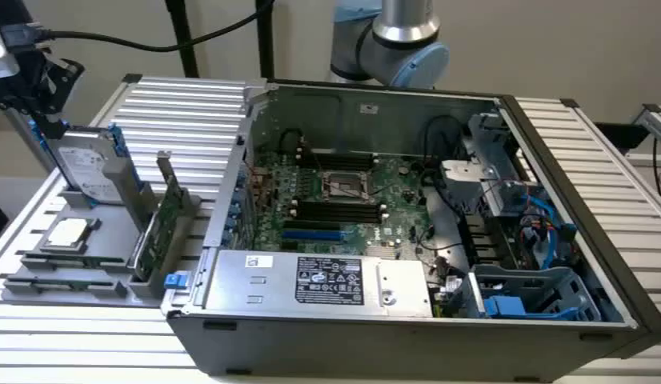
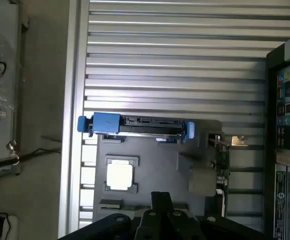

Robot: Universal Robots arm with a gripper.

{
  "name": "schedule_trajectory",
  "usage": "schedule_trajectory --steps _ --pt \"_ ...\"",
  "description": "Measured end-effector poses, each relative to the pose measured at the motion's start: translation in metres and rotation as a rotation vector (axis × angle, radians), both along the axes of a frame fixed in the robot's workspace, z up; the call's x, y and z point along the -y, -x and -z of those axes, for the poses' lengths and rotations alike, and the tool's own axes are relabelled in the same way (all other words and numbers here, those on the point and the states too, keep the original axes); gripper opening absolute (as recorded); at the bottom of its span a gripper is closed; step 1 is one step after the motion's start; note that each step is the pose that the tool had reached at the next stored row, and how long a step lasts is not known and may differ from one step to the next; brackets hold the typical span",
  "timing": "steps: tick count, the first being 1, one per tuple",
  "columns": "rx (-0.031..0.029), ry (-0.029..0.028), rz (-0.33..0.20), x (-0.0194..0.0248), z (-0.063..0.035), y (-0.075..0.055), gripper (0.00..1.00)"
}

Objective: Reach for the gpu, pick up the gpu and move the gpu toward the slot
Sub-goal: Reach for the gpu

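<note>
Close and black, my gripper [image 2: 161, 212] hangs over the grey tray [image 2: 155, 150]. I cannot tell if it is released or clenched. The gpu [image 1: 163, 228] stands on its long edge in the tray, apart from me. Its long side runs from front to back in the exterior view, just beside the wall of the computer case [image 1: 416, 340]. Its silver bracket [image 1: 165, 172] stands tall at the far end. On the gpu's other side are the square chip [image 1: 69, 234], lying flat, and the hard drive [image 1: 85, 164] with blue rails, standing up. The hard drive is nearest to me.
</note>
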State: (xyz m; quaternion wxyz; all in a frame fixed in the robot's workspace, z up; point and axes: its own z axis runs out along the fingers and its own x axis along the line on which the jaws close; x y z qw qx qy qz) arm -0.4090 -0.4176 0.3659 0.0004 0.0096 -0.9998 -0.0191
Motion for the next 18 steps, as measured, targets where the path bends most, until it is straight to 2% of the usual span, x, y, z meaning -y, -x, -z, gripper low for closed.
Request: schedule_trajectory --steps 14,18 --pt "-0.0001 0.0007 0.000 0.0000 0.0000 0.000 0.11" --pt "-0.0001 0.0009 0.000 0.0013 0.0004 -0.014 0.11"
